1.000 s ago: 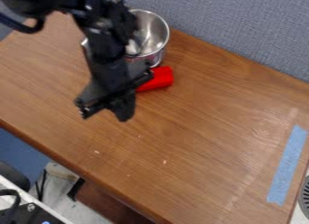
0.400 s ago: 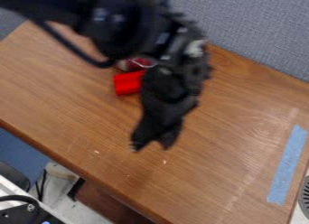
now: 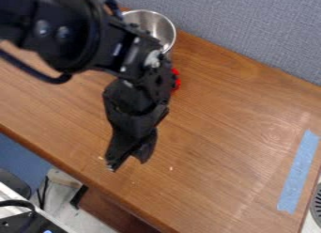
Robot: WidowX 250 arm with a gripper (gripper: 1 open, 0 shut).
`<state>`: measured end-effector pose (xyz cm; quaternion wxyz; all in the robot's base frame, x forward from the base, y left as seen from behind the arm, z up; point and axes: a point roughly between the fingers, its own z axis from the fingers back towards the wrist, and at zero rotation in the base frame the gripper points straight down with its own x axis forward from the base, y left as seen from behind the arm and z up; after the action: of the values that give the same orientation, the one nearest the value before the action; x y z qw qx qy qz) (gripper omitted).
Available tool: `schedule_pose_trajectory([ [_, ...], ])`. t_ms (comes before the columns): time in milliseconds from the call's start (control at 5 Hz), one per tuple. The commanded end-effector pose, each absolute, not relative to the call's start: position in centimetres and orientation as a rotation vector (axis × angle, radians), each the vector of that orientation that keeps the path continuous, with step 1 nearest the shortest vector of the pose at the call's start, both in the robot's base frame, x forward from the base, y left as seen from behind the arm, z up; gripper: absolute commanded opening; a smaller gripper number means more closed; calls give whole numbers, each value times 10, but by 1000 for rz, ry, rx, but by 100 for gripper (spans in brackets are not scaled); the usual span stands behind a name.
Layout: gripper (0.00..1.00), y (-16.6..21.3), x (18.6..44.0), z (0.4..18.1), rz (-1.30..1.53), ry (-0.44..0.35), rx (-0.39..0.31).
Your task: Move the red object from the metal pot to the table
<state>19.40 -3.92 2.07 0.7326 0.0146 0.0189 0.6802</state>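
The metal pot (image 3: 156, 28) stands at the back of the table (image 3: 238, 115), partly covered by my arm. Only a small sliver of the red object (image 3: 175, 81) shows, lying on the wood just in front of the pot; the black arm hides the rest. My gripper (image 3: 120, 160) hangs low over the table near the front edge, well in front of the red object. Its fingers point down and are open, with nothing between them.
A strip of blue tape (image 3: 298, 171) lies near the right edge. The table's front edge runs diagonally just below the gripper. A grey wall stands behind the table.
The arm has swung left and toward the front edge. It now covers most of the red object, which lies on the table by the pot as before.
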Motion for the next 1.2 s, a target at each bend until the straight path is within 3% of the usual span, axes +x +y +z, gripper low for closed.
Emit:
schedule_pose_trajectory([
  [0,0,-42,206,23,1605,4,55],
  [200,0,-30,180,18,1560,-27,89],
  [400,100,-24,174,21,1524,-29,98],
  [600,0,-50,178,7,1504,-43,161],
  [800,0,-75,187,-7,1521,-82,186],
  [1000,100,-88,183,-1,1493,-69,200],
])
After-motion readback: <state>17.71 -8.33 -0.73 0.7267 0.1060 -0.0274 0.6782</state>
